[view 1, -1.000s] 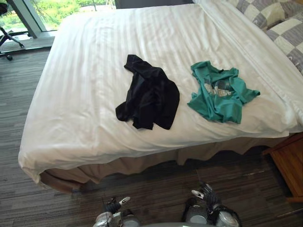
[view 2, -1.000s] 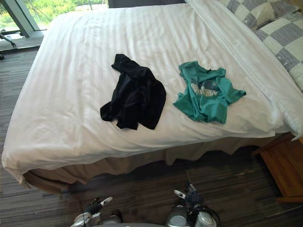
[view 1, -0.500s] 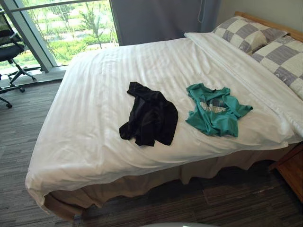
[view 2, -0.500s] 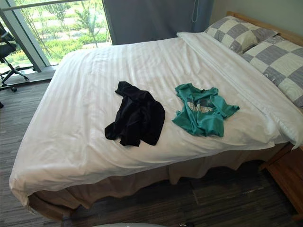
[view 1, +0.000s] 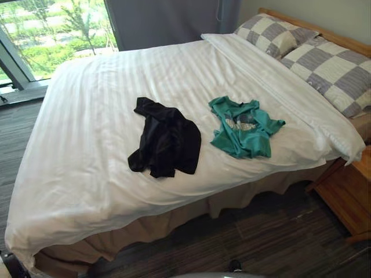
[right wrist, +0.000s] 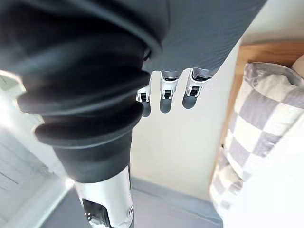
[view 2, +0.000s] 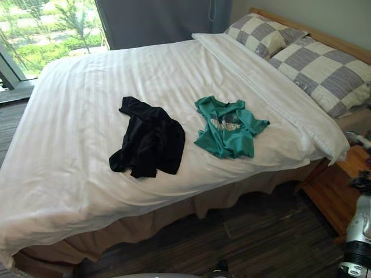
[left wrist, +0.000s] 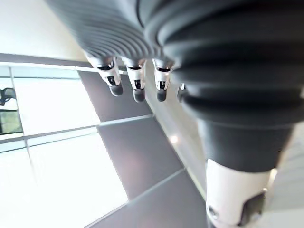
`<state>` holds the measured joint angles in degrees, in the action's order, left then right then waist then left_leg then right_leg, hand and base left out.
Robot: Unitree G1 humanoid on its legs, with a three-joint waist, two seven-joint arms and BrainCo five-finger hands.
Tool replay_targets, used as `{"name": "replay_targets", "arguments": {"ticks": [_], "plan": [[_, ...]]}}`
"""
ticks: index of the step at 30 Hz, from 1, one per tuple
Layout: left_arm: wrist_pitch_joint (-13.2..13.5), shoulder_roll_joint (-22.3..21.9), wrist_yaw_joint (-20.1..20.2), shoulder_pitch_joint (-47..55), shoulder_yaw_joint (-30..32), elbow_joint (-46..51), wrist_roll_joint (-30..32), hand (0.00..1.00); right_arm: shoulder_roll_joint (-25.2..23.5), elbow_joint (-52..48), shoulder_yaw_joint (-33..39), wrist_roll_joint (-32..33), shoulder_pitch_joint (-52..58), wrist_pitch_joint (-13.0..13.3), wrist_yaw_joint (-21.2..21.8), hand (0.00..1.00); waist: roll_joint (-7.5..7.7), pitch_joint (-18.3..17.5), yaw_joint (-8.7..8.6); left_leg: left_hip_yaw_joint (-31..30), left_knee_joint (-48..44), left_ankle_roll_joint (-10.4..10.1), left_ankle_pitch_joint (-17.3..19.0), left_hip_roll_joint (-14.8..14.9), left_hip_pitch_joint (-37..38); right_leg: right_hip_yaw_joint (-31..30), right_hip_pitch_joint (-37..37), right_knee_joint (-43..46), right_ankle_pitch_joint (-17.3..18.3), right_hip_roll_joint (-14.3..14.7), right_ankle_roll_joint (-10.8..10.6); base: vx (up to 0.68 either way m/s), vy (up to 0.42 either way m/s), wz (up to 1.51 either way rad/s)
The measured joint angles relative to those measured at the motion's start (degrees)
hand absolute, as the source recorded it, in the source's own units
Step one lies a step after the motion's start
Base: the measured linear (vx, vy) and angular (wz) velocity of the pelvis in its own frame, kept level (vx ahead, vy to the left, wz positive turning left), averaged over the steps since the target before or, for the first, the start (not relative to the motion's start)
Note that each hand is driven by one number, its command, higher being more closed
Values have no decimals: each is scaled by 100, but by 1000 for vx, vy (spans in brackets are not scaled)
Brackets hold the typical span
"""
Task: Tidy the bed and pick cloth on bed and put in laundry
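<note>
Left hand (left wrist: 137, 80): dark ribbed cover (left wrist: 199, 61) over wrist and back of hand. Fingers (left wrist: 114, 81) extend past it in even row, straight, dark tips level, nothing between them. Thumb (left wrist: 237, 194) set apart, uncurled. Hand empty.

Right hand (right wrist: 166, 88): same pose. Ribbed cover (right wrist: 85, 104) in foreground; fingers (right wrist: 195, 85) side by side, relaxed; thumb (right wrist: 107, 199) apart. Hand empty.

Right arm (view 2: 360, 223): silver-grey forearm at lower right edge of right eye view, held at robot's side.

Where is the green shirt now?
In the eye views, the green shirt lies on the bed, right of the black cloth, toward the pillows.
</note>
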<state>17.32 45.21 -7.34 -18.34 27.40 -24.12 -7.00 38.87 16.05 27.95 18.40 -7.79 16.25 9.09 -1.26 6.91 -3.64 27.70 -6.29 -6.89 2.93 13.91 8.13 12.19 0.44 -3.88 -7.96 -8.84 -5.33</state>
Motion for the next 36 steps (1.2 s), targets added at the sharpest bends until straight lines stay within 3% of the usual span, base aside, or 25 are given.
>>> {"name": "replay_targets", "arguments": {"ticks": [6, 11, 16, 18, 21, 24, 28, 29, 33, 36], "plan": [[-170, -450, 240, -444, -1207, 270, 776, 0, -131, -401, -466, -215, -190, -168, 42, 0, -151, 184, -196, -37, 218, -3, -2, 13, 162, -73, -5, 82, 33, 68, 58, -12, -12, -5], [-536, -756, 237, -546, -1898, 202, 1337, 0, -482, -675, -836, -385, -167, -278, 247, 0, -170, 210, -269, 172, 385, -8, -5, -33, 270, -262, -154, 188, 53, 84, 66, -26, 10, -18], [-1165, -872, 61, -1040, -2303, -476, 1938, 0, -483, -1078, -934, -401, -460, -366, 235, 0, -185, 539, -345, 329, 548, -113, 6, -130, -52, -538, -809, 456, 54, 55, 71, -88, 33, -15], [-1555, -872, -166, -1615, -2365, -858, 2069, 0, -470, -1086, -1035, -392, -938, -362, 165, 0, -39, 963, -346, 406, 499, -172, -62, -233, -445, -781, -1304, 539, -98, -1, 40, -150, 38, -19], [-1973, -873, -262, -1979, -2613, -1004, 2175, 0, -466, -1451, -1058, -338, -1142, -363, -13, 0, -23, 1387, -357, 506, 327, -174, -80, -214, -866, -900, -1750, 599, -219, -14, 72, -86, 2, -14], [-2222, -919, -294, -2278, -2739, -1004, 2185, 0, -455, -1954, -1040, -263, -1123, -346, -66, 0, -22, 1709, -363, 581, 312, -207, -104, -127, -991, -918, -1927, 692, -220, 51, 75, -10, -34, -8], [-2457, -1061, -563, -2880, -2968, -906, 2371, 0, -397, -2772, -1037, 99, -1045, -163, -138, 0, 27, 1776, -342, 738, 192, -232, -118, -66, -1381, -1020, -2418, 859, -217, 78, 74, 2, -6, -2], [-2510, -1094, -643, -2968, -2970, -837, 2392, 100, -364, -2878, -1032, 169, -1049, -125, -143, 0, 44, 1852, -339, 787, 174, -232, -118, -57, -1402, -1052, -2434, 881, -216, 81, 74, -2, 10, -5], [-2818, -1138, -933, -3402, -3039, -703, 2592, 100, -347, -3278, -969, 425, -1027, 5, -129, 0, 139, 1934, -343, 865, 26, -232, -116, -20, -1822, -1086, -2844, 994, -177, 68, 70, -53, 9, 2], [-2986, -1154, -492, -3407, -2974, -665, 3214, 100, -346, -3453, -967, 432, -1032, 29, 3, 0, 131, 2066, -331, 870, -79, -232, -116, 79, -1971, -1072, -2983, 1062, -167, 81, 76, -36, -15, 1]]}}
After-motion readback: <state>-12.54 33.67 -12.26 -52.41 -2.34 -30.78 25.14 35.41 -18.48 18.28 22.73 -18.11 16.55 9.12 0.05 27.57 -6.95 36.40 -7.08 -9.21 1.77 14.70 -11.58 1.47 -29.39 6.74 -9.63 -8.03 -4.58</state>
